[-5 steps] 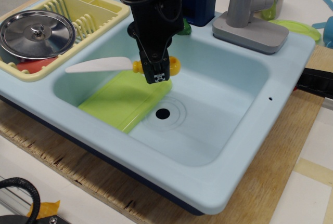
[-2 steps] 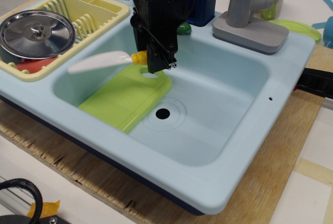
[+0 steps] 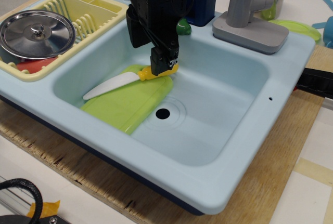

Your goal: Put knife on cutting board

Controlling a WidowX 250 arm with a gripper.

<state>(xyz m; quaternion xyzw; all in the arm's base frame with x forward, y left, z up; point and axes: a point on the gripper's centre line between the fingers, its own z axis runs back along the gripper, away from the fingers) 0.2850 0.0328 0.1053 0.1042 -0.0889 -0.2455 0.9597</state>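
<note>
Far left: steel lid (image 3: 37,33) resting in the pale yellow dish rack (image 3: 99,7). Next, inside the light blue sink (image 3: 244,146): lime-green cutting board (image 3: 125,104) lying flat on the basin floor. Across its upper edge, knife (image 3: 127,80), white blade pointing left and tilted down, tip over the board's left end. Black end effector (image 3: 164,67) pinching the yellow handle from above. Drain hole (image 3: 163,113) just right of the board. Grey faucet (image 3: 250,11) at the back right.

gripper (image 3: 165,64) clamps knife (image 3: 125,81) handle | blade lies over cutting board (image 3: 127,102) | in sink (image 3: 223,125)
</note>
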